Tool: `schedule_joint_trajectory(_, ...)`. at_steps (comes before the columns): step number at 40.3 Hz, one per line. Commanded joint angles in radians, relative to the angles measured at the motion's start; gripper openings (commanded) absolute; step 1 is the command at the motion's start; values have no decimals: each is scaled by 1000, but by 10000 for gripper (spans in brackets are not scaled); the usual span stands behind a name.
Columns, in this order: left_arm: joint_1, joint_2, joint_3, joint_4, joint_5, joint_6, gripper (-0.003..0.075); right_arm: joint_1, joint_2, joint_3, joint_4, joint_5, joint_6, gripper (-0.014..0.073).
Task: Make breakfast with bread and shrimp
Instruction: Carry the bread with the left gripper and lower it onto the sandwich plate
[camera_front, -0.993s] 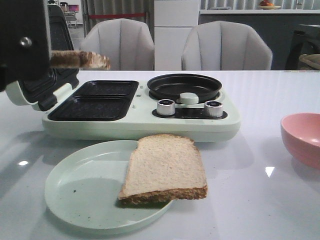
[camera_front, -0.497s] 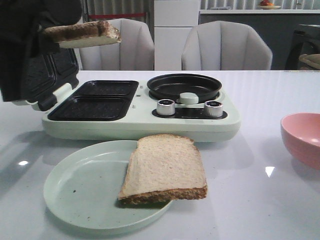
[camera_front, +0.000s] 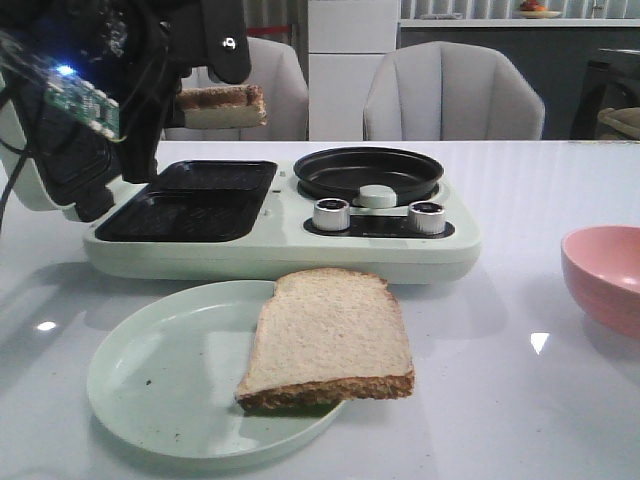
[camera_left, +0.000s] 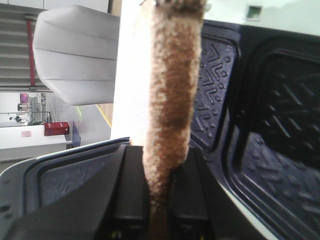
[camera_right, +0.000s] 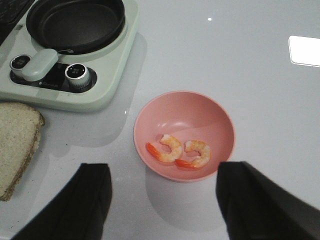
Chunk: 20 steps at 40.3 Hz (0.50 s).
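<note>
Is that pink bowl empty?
No, the pink bowl holds two curled shrimp lying side by side on its bottom.

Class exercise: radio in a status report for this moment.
Left pincer shut on bread slice above grill plates. Right pincer open over shrimp. Nothing blocking.

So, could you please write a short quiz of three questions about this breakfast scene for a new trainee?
1. True or false: the left gripper is shut on a slice of bread held above the sandwich maker.
2. How many shrimp lie in the pink bowl?
A. one
B. two
C. four
3. Fill in: the second bread slice rests partly on the pale green ____.

Key
1. True; the wrist view shows the fingers clamping its crust.
2. B; two curled pieces lie side by side, below the open right gripper.
3. plate; one side overhangs the rim towards the table.
</note>
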Motion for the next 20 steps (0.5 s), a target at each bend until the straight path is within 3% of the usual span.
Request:
schedule_joint_trajectory(1, 36, 23, -101, 55, 13, 6, 99, -1, 6, -28, 1, -71, -5, 550)
schedule_joint_trajectory(20, 148, 251, -361, 55, -121, 59, 100, -1, 6, -28, 1, -71, -5, 550)
